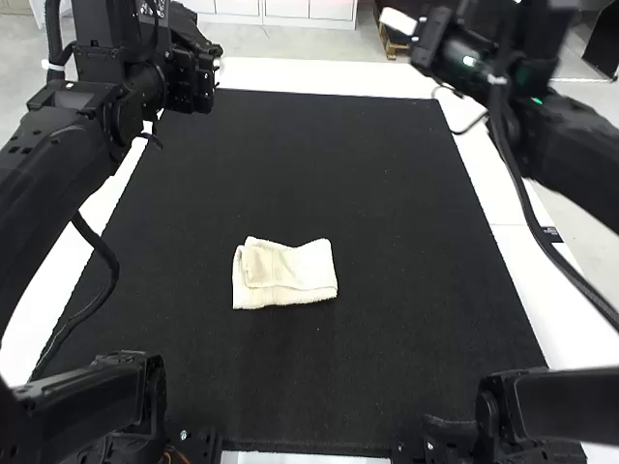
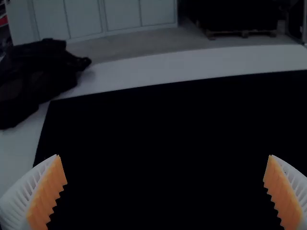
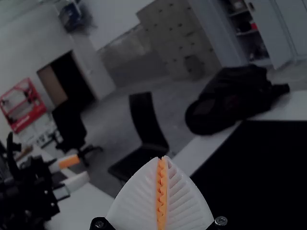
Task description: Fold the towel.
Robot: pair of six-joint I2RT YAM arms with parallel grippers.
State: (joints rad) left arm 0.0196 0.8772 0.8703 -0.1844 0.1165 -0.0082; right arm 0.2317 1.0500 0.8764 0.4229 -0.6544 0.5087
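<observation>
A cream towel (image 1: 285, 274) lies folded into a small, roughly rectangular bundle on the black mat, a smaller folded flap on top at its left side. My left gripper (image 1: 193, 82) is held beyond the towel and to its left, over the mat's far left corner. In the left wrist view that gripper (image 2: 164, 156) stands open, nothing between its orange pads. My right gripper (image 1: 398, 21) is raised past the mat's far edge, to the towel's right. The right wrist view has that gripper (image 3: 163, 159) shut with its pads meeting, holding nothing. Neither gripper touches the towel.
The black mat (image 1: 309, 174) covers most of the white table (image 1: 319, 77). A black bag (image 2: 41, 79) rests at the table's edge. Cables hang from both arms, and black arm parts stand at the near left and near right corners.
</observation>
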